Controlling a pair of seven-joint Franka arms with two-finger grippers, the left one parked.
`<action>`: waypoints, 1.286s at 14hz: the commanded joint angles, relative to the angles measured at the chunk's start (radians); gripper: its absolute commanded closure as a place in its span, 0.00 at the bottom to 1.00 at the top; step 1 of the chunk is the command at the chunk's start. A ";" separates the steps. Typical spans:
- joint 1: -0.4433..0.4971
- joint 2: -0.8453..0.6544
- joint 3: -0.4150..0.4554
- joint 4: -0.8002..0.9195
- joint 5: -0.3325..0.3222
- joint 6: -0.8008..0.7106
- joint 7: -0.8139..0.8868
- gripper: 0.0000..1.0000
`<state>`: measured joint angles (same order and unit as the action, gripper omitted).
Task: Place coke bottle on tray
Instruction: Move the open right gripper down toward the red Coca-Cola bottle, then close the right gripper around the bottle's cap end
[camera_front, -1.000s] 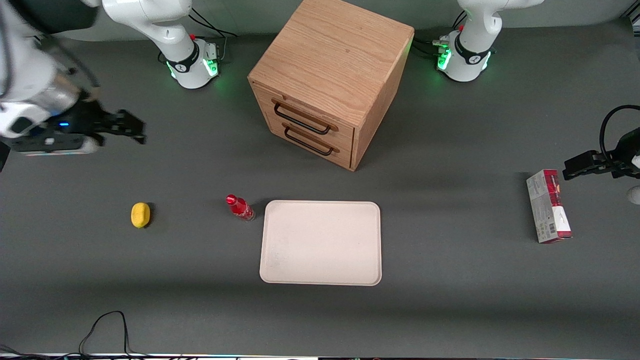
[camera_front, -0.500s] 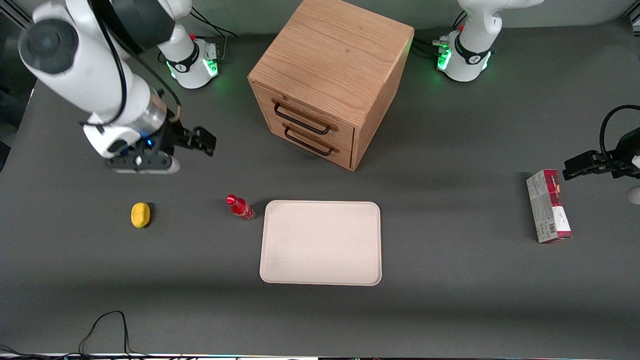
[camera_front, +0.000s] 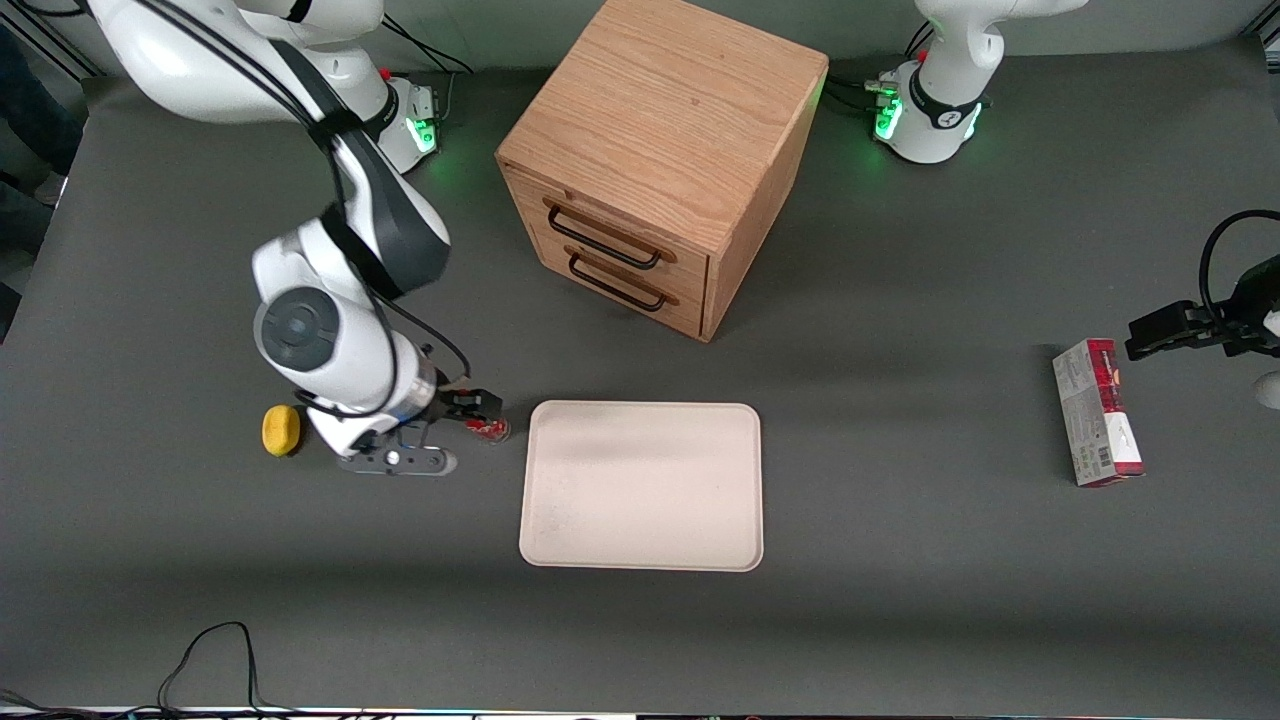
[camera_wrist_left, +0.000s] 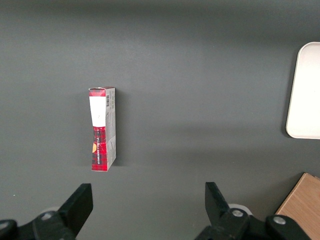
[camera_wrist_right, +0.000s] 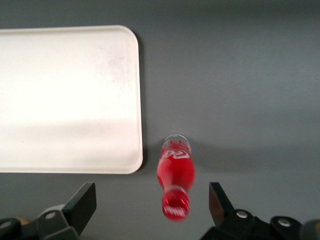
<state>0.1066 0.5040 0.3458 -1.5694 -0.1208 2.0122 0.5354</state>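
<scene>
The gripper (camera_front: 478, 412) hangs above the coke bottle (camera_wrist_right: 175, 180), fingers spread wide to straddle it — nothing pinched yet; the bottle stands upright on the table just beside the tray (camera_front: 640, 487), so the carry should be short.

This looks like a robot lab. White robot arms (camera_front: 330, 300) are bolted to a big grey tabletop (camera_front: 900, 560), and green lights glow on their bases (camera_front: 925, 120). Black cables (camera_front: 215, 650) run along the tabletop's edge, well apart from the gripper (camera_front: 478, 408).
</scene>
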 joint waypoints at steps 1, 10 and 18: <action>-0.002 -0.039 0.007 -0.127 -0.031 0.080 0.054 0.00; -0.011 -0.119 -0.005 -0.300 -0.043 0.212 0.049 0.13; -0.013 -0.108 -0.014 -0.301 -0.043 0.243 0.040 1.00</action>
<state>0.0916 0.4079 0.3316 -1.8597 -0.1411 2.2402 0.5545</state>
